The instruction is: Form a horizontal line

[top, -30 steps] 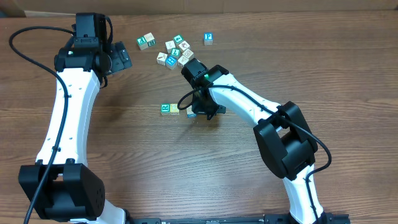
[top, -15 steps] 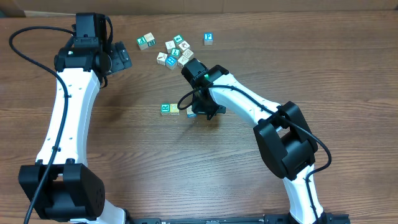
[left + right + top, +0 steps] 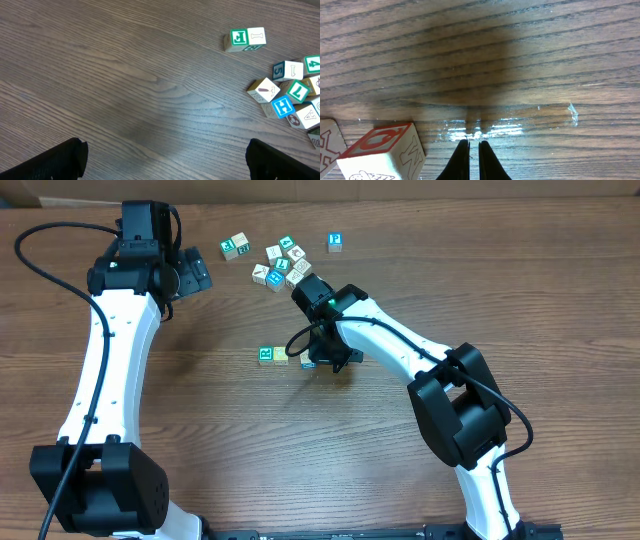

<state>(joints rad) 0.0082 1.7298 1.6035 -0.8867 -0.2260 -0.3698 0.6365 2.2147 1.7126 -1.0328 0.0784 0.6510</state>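
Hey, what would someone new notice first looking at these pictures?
A jumbled heap of letter blocks lies far back on the table. Nearer, the right gripper, shut on nothing, is beside a short row of blocks. The left gripper hangs open at far left.

Lettered blocks, legible marks:
- Green block [image 3: 239, 37]: letter F, lying sideways.
- White block [image 3: 256, 35] beside it: bone picture.
- Blue block [image 3: 283, 106]: white H.
- Green-faced block [image 3: 298, 91]: 7.
- Edge block [image 3: 313, 64]: green 4.
- Pale block [image 3: 280, 71]: blue 5.
- Red-topped block [image 3: 382, 150]: red ring above, W on its side.
- Row of blocks [image 3: 272, 355]: marks too small to read.
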